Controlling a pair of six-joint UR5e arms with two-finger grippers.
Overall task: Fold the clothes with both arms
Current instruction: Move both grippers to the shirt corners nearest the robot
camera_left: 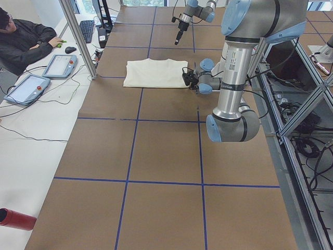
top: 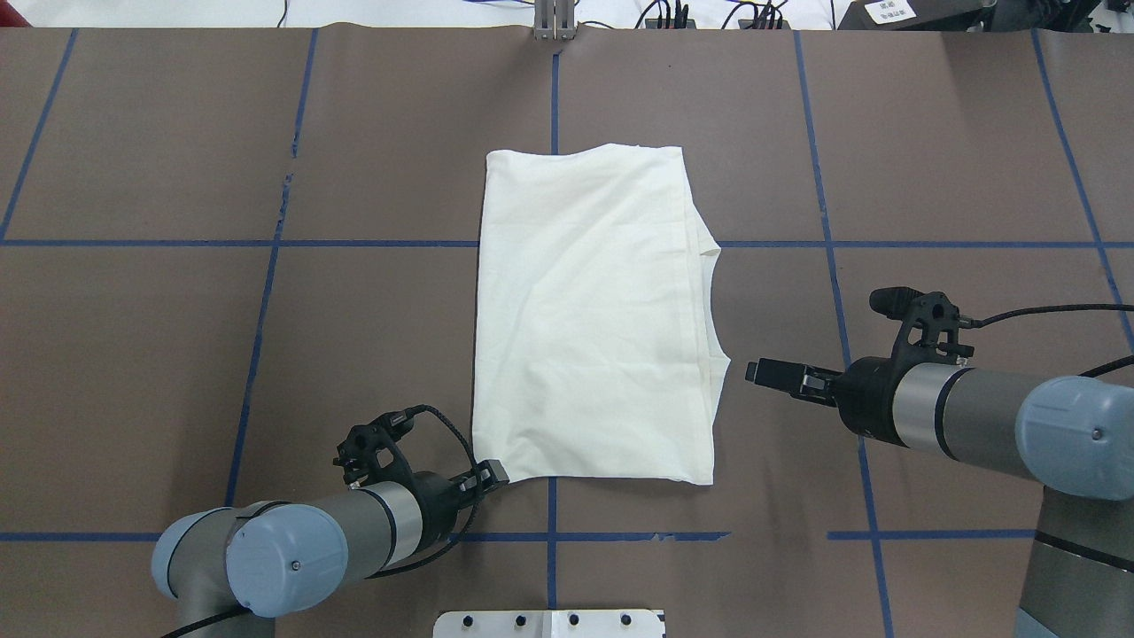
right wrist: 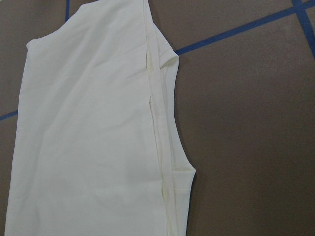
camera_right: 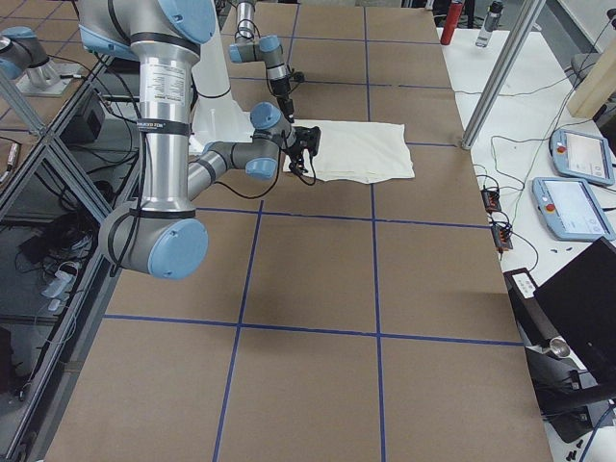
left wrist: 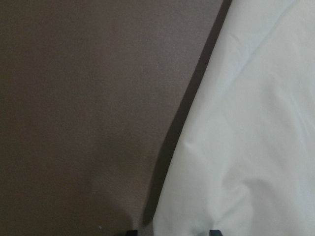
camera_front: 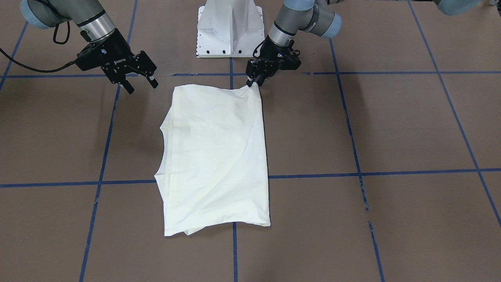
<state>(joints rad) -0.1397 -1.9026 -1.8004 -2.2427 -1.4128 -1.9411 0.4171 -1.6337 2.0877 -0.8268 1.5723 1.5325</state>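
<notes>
Front view first: the shirt (camera_front: 215, 156) lies mid-surface (camera_front: 391, 125), a plain cream oblong with no print up and no sleeves showing. My left pincer (camera_front: 253, 81) is down at the corner nearest my base, and the cloth draws to a small point there. My right pincer (camera_front: 141, 86) hangs clear of the surface, spread wide and holding nothing, well off the neckline edge.

Overhead now: the neck scoop faces my right arm and the long straight edge faces my left. Soft creases run slantwise across the top layer. Blue tape (top: 266, 244) grids the brown paper.

From the left end, the shirt is a low, flat slab with my near arm bent down to it. From the right end I get the same picture, both pincers on the base side of the cloth.

Left wrist: matte brown paper on one side, smooth cream knit on the other, a dark shadow under the edge. Two dark fingertips (left wrist: 214, 233) peek in at the bottom, fairly close together, with cloth swelling between them. Whether they actually bite, I cannot tell.

Right wrist: a stitched straight hem with stacked layers showing along that edge.

I judge this to be the pick-up for the next fold. To do it well I want every layer inside the left pinch, the right pincer brought down on the matching corner, then both lifted level and carried together. This thin jersey should drape and its layers could slide.
</notes>
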